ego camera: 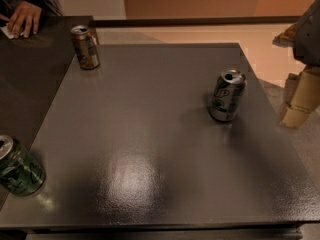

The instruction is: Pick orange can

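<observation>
"Dark green can [17,166] nearest, at the front-left edge of the table [150,149]. And the orange can [85,46]?"
"Upright at the far-left corner, well apart from the gripper [299,104] — that hangs seemingly beyond the right edge; it is open."

No legible text, brand or number found. Orange can [85,47], upper left of frame: pale markings, unreadable. Silver-and-green can [227,96], right of centre: emblem indistinct. End effector [298,106] at right edge.
</observation>
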Controlling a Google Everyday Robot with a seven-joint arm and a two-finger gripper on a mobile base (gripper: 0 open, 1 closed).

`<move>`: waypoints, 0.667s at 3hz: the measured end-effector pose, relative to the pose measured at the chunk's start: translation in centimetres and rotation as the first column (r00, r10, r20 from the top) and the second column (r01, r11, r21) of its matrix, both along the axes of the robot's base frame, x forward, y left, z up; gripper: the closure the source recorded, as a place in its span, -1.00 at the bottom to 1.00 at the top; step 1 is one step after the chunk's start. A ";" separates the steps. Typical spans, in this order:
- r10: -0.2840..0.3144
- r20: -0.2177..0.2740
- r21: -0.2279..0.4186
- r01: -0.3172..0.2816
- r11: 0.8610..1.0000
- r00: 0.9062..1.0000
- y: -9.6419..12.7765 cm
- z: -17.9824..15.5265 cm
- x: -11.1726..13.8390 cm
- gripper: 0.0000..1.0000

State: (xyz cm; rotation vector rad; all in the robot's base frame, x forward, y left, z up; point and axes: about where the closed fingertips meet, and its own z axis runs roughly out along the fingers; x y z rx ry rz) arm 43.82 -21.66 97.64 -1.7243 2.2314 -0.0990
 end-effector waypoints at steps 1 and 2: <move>0.000 0.000 0.000 0.000 1.000 1.000 0.0 0.0 0.0 -1.00; -0.010 -0.005 0.012 0.010 1.000 1.000 0.0 0.1 0.2 -1.00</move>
